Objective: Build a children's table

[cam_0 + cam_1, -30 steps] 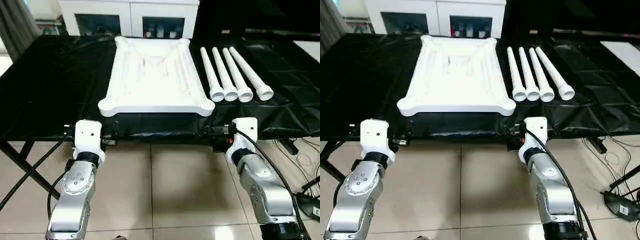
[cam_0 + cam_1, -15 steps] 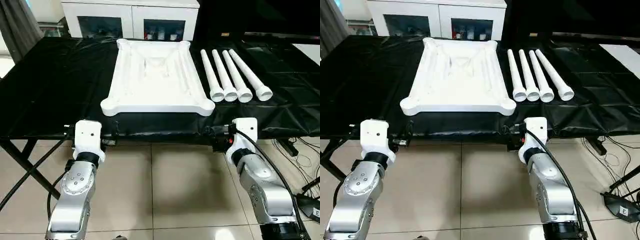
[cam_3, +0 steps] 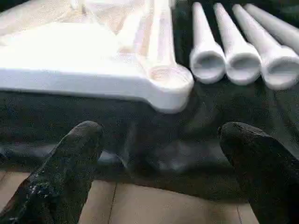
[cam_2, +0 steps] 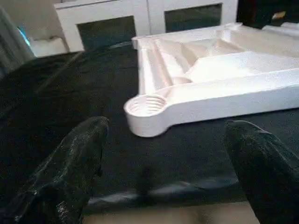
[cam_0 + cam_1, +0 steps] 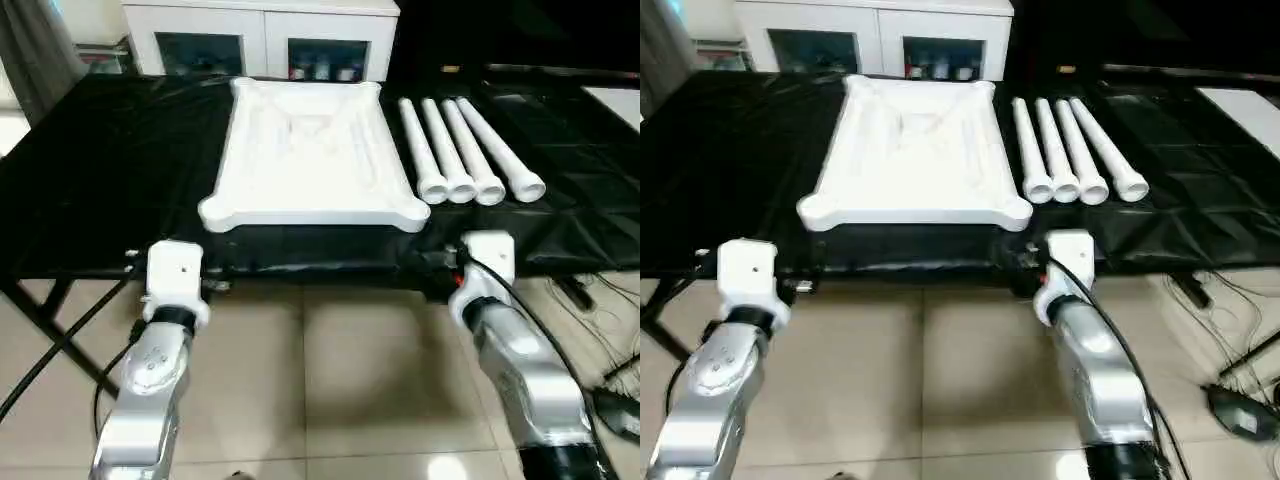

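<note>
Item: children's table, unassembled. Table top (image 5: 308, 150), white plastic, centre of the head view, lies underside up on the black-sheeted table (image 5: 100, 160); ribs and threaded corner sockets (image 4: 146, 105) face upward, likely so legs can be fitted from above. Four legs (image 5: 470, 150), white tapered tubes, side by side just right of the top, wide ends toward the robot, apparently staged for pickup. Left gripper (image 4: 163, 158) and right gripper (image 3: 161, 161): fingers spread wide, empty, at the sheet's near edge, lower frame. White cabinet (image 5: 260, 35), upper edge.
</note>
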Available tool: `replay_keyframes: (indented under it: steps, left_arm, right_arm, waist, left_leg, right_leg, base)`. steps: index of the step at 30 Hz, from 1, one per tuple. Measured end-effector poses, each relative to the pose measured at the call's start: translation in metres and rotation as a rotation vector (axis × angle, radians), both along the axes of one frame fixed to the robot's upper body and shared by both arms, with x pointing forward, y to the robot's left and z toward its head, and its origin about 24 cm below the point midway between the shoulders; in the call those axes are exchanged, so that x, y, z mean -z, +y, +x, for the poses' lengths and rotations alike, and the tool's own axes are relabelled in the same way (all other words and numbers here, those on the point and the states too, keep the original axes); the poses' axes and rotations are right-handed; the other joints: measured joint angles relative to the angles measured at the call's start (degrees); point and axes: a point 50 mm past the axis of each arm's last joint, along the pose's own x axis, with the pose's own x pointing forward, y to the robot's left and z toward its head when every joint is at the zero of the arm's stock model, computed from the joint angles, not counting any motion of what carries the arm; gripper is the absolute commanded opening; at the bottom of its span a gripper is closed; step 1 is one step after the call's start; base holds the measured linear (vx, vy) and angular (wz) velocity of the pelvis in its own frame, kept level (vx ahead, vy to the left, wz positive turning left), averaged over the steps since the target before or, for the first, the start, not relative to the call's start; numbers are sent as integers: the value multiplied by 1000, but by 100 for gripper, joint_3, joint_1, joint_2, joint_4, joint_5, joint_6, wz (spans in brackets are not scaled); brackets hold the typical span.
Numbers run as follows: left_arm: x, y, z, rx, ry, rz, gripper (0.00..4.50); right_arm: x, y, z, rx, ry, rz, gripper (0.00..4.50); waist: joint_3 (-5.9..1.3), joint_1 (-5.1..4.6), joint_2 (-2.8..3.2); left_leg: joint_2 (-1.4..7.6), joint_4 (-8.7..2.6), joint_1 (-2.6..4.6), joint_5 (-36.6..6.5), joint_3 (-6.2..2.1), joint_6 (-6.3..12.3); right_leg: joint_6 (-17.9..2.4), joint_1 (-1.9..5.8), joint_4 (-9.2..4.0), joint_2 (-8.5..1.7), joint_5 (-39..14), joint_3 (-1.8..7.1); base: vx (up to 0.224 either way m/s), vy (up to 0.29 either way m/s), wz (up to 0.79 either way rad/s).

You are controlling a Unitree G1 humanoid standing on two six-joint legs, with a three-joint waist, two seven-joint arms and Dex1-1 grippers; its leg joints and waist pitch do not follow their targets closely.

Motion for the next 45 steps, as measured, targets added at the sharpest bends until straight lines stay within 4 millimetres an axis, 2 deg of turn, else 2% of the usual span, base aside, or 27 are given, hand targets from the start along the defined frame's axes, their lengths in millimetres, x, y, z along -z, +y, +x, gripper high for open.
replay_keyframes:
  steps: [2,3,5,9,12,15,19,22,23,25,27,28,31,33,36,41,43,45]
  left_arm:
    - [0,-5,4,21,1,-33,445]
    - [-1,-5,6,22,-2,-33,445]
    - [0,-2,8,16,3,-23,445]
    - [2,-1,8,22,19,-26,448]
    - [-2,-4,11,23,6,-38,448]
    - [-15,-6,20,16,-47,-31,448]
    - [-14,-1,20,-29,-44,-6,448]
    - [-11,7,22,-76,-32,-12,448]
    - [-12,10,23,-91,-30,-12,448]
    - [-13,11,25,-94,-30,-18,448]
    - [-13,3,25,-69,-29,-28,448]
    - [-13,-1,25,-52,-27,-25,448]
    - [-13,1,25,-54,-26,7,448]
    - [-12,2,25,-59,-16,17,448]
    - [-12,2,25,-60,-9,22,448]
    - [-14,3,25,-56,-16,36,448]
    - [-16,3,25,-50,-26,35,448]
    - [-17,3,25,-48,-30,30,448]
  right_arm:
    - [-18,9,9,-25,-70,-46,431]
    - [-20,11,10,-29,-79,-46,431]
    - [-17,12,8,-34,-73,-32,431]
    - [0,11,5,-22,-11,-39,441]
    - [-5,15,10,-19,-29,-28,441]
    - [-12,17,15,-18,-65,-54,441]
    - [-10,16,16,1,-79,-85,441]
    - [-9,18,17,9,-88,-90,441]
    - [-10,21,17,8,-93,-91,441]
    - [-12,20,18,9,-106,-92,441]
    - [-13,14,19,24,-108,-100,441]
    - [-13,12,19,30,-108,-100,441]
    - [-14,13,19,25,-114,-85,441]
    - [-13,17,19,12,-111,-64,441]
    - [-12,21,19,-3,-110,-44,441]
    - [-15,24,21,-14,-121,-34,441]
    - [-15,27,21,-20,-124,-20,441]
    - [-15,30,20,-28,-123,-16,441]
  waist:
    - [-5,-19,2]
    - [-14,-6,-13]
    - [-18,15,-21]
    - [-8,-9,-40]
    - [-8,-12,-37]
    - [-9,-10,-35]
    - [-4,-29,-16]
    - [7,-78,12]
    - [1,-112,1]
    - [-4,-146,-11]
    - [4,-44,-21]
    - [4,-8,-19]
    - [1,15,-11]
    - [0,28,-8]
    - [0,63,-12]
    - [0,150,-17]
    - [2,153,-13]
    - [14,149,-4]
  left_leg:
    - [-4,1,1,0,5,0]
    - [-3,0,2,0,0,0]
    - [-3,0,2,0,0,0]
    - [-5,8,-8,0,5,2]
    - [-4,8,-5,1,5,2]
    - [-4,8,0,1,4,1]
    - [-1,8,-1,5,-2,-6]
    - [90,12,-2,21,-79,-35]
    - [132,12,-4,39,-108,-64]
    - [177,23,-12,59,-87,-96]
    - [164,-9,-25,13,-101,-21]
    - [177,-27,-18,16,-135,-28]
    - [187,-74,5,99,-185,-169]
    - [186,-61,17,117,-183,-199]
    - [177,-14,-10,111,-170,-186]
    - [151,-10,-8,93,-129,-155]
    - [146,-16,15,89,-126,-151]
    - [140,-61,94,87,-119,-151]
  right_leg:
    - [3,1,-3,-2,8,6]
    - [3,4,-4,-1,7,3]
    - [8,9,-10,-2,4,2]
    - [9,5,-14,-5,6,6]
    - [9,4,-10,-4,6,5]
    - [8,4,-3,-4,7,5]
    - [9,6,-6,3,8,2]
    - [-76,31,-16,95,8,-47]
    - [-104,27,14,114,-8,-98]
    - [-188,7,84,135,-60,-170]
    - [-227,-2,98,158,-66,-183]
    - [-199,-2,97,172,-82,-186]
    - [-199,-6,98,196,-79,-204]
    - [-188,-8,93,184,-70,-196]
    - [-191,-4,70,168,-32,-174]
    - [-163,0,44,126,-10,-156]
    - [-146,16,38,119,-21,-156]
    - [-118,84,-7,119,-37,-157]
  base:
    - [0,0,0]
    - [0,0,0]
    - [0,0,0]
    - [0,0,0]
    - [0,0,0]
    - [0,0,0]
    - [0,0,0]
    - [0,-30,1]
    - [-1,-89,3]
    - [-7,-121,6]
    - [-12,-117,2]
    - [-23,-81,-11]
    - [-8,-27,-4]
    - [0,0,0]
    - [3,19,-1]
    - [0,0,0]
    - [0,0,0]
    - [0,0,0]
